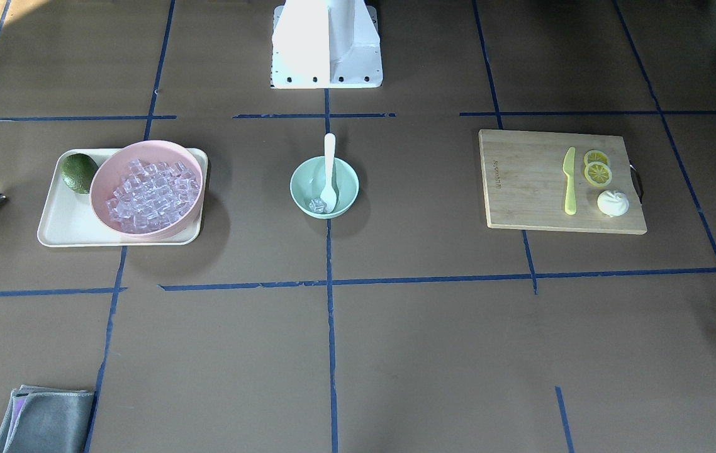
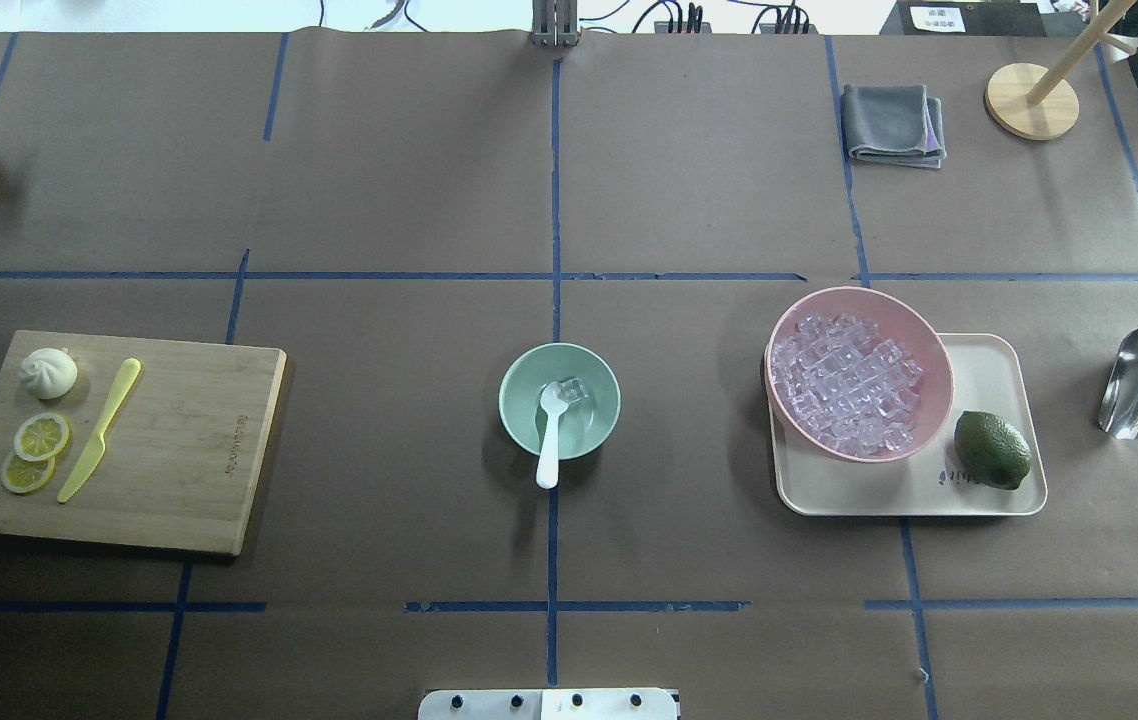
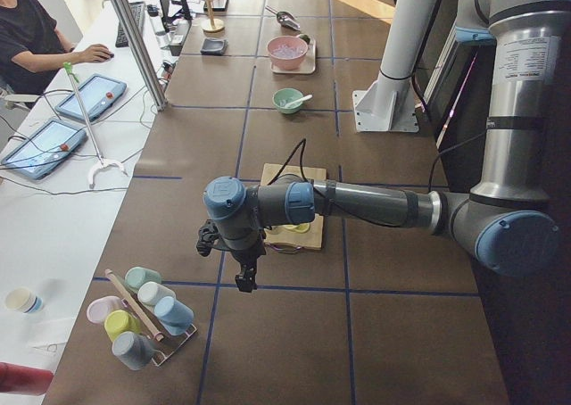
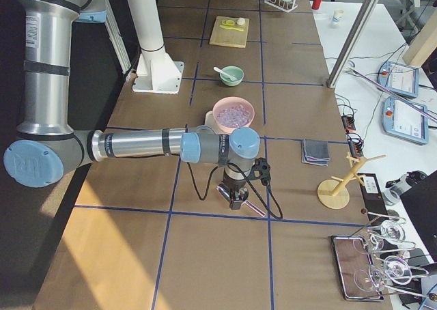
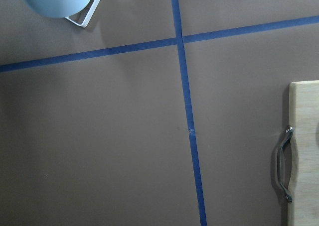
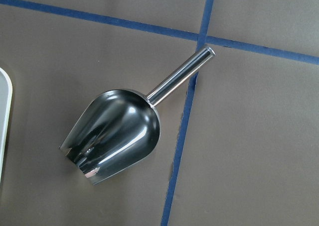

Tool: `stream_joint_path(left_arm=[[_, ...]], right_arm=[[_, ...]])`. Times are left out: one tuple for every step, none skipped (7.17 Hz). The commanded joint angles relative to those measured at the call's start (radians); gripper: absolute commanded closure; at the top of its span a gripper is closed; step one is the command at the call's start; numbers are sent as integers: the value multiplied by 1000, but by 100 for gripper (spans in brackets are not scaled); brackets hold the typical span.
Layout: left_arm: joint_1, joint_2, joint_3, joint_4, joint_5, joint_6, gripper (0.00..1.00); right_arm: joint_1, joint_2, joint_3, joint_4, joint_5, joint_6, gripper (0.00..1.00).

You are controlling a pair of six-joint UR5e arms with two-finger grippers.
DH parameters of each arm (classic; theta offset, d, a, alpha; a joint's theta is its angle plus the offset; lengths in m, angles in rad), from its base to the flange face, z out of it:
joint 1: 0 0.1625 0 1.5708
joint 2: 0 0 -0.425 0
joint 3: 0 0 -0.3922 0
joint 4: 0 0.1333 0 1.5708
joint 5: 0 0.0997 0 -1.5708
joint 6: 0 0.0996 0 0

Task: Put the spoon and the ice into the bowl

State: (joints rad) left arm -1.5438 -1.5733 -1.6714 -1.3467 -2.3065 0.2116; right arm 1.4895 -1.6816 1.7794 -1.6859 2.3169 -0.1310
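The mint-green bowl (image 2: 584,425) stands at the table's middle. The white spoon (image 2: 550,443) lies with its head inside the bowl and its handle over the near rim. A clear ice cube (image 2: 575,390) lies in the bowl beside the spoon's head. The pink bowl (image 2: 914,338) on the right holds many more ice cubes. My left gripper (image 3: 244,278) hangs past the cutting board's end, far from the bowl; I cannot tell if it is open. My right gripper (image 4: 235,199) hangs over the metal scoop (image 6: 117,134); I cannot tell if it is open.
A cutting board (image 2: 189,440) on the left carries a yellow-green knife (image 2: 101,428), lemon slices and a white bun. The pink bowl and a green fruit (image 2: 991,450) sit on a cream tray (image 2: 979,360). A grey cloth (image 2: 891,122) lies far right. A cup rack (image 3: 143,320) stands near the left gripper.
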Motion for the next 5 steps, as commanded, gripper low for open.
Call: stream_joint_path(left_arm=[[1, 3, -1, -2, 1, -3, 0], [1, -2, -2, -2, -1, -3, 0], [1, -4, -2, -2, -2, -1, 0], [1, -5, -2, -2, -5, 0, 0], [-1, -7, -10, -2, -10, 0, 0]], right_arm=[[0, -1, 2, 0, 2, 4, 1], [0, -1, 0, -2, 3, 7, 1], [0, -3, 0, -2, 3, 7, 1], [0, -3, -1, -2, 3, 8, 1], [0, -3, -3, -2, 3, 10, 1]])
